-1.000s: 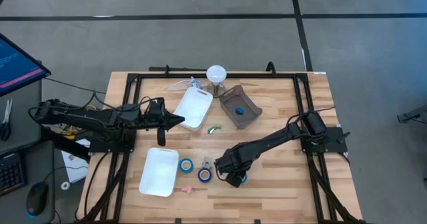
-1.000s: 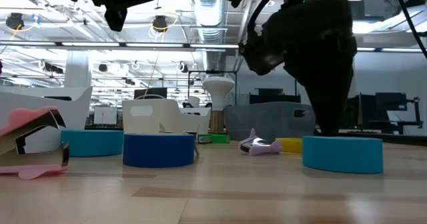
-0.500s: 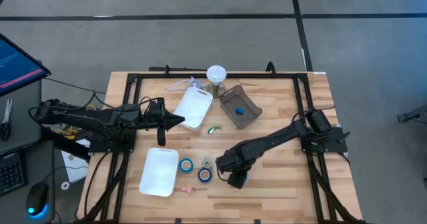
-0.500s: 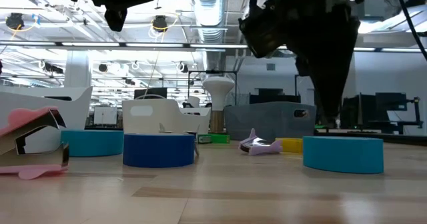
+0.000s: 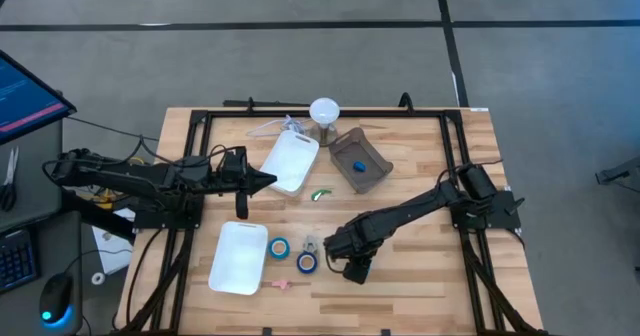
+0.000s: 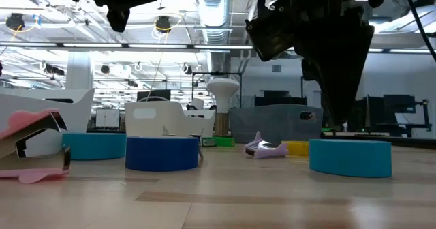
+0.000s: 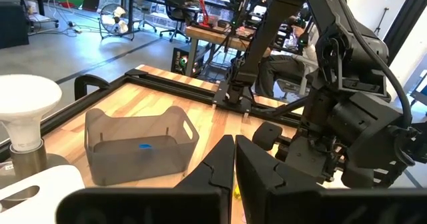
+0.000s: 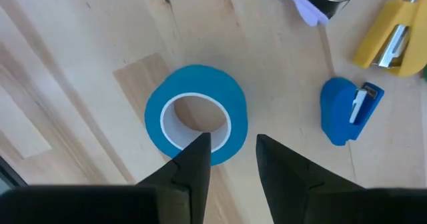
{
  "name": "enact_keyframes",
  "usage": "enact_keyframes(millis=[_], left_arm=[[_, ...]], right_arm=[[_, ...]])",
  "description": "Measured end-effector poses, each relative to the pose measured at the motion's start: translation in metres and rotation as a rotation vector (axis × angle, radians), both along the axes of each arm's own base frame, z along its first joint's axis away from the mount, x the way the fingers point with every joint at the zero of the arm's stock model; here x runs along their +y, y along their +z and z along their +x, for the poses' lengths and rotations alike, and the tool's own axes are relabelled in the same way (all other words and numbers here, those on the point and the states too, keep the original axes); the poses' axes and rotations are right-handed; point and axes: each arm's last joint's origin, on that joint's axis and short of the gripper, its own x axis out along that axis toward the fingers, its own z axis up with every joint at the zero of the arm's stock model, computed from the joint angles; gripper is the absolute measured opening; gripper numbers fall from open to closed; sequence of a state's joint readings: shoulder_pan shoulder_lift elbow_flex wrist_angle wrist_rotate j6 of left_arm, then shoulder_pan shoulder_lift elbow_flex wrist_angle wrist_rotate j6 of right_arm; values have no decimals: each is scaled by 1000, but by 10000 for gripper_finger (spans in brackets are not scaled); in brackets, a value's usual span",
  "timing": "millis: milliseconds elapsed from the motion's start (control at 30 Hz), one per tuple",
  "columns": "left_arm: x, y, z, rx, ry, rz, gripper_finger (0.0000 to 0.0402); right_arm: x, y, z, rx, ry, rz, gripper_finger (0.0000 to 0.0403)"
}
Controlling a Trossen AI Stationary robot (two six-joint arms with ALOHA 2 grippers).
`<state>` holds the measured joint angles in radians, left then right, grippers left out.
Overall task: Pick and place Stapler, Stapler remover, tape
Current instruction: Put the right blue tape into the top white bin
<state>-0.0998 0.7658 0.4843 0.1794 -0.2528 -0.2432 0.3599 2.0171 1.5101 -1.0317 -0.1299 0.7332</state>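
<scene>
A blue tape roll [image 8: 233,111] lies flat on the table near its near edge [image 6: 351,157]. My right gripper [image 8: 230,144] hangs open just above it [image 5: 355,269], one finger over the rim by the pale core, the other outside the wall. Two more blue rolls [image 5: 279,247] [image 5: 307,263] lie to its left. A purple stapler remover [image 8: 313,1] and a yellow stapler [image 8: 390,41] rest on the table beyond the roll. My left gripper [image 7: 233,159] waits shut above the left side of the table [image 5: 268,181].
A grey bin [image 5: 360,163] holding a small blue item stands far of centre, next to a white lamp-like disc [image 5: 324,109]. Two white trays [image 5: 290,164] [image 5: 240,258] lie left of centre. A small blue clip-like item [image 8: 347,107] and a pink piece [image 5: 283,284] lie nearby.
My right gripper has risen a little over the blue tape roll and turned slightly; in the high view it still covers almost all of the roll. The roll itself has stayed in place.
</scene>
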Motion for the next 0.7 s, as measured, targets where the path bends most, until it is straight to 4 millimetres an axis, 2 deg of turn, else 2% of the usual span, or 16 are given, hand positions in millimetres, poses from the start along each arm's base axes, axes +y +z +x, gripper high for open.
enact_keyframes(millis=[233,500,700], left_arm=[[0,0,0,0,0,0,8],[0,0,0,0,0,0,8],[0,0,0,0,0,0,8]], right_arm=[[0,0,0,-1,0,0,121],[6,0,-2,-3,29,-4,209],[11,-1,-4,-14,42,-27,219]])
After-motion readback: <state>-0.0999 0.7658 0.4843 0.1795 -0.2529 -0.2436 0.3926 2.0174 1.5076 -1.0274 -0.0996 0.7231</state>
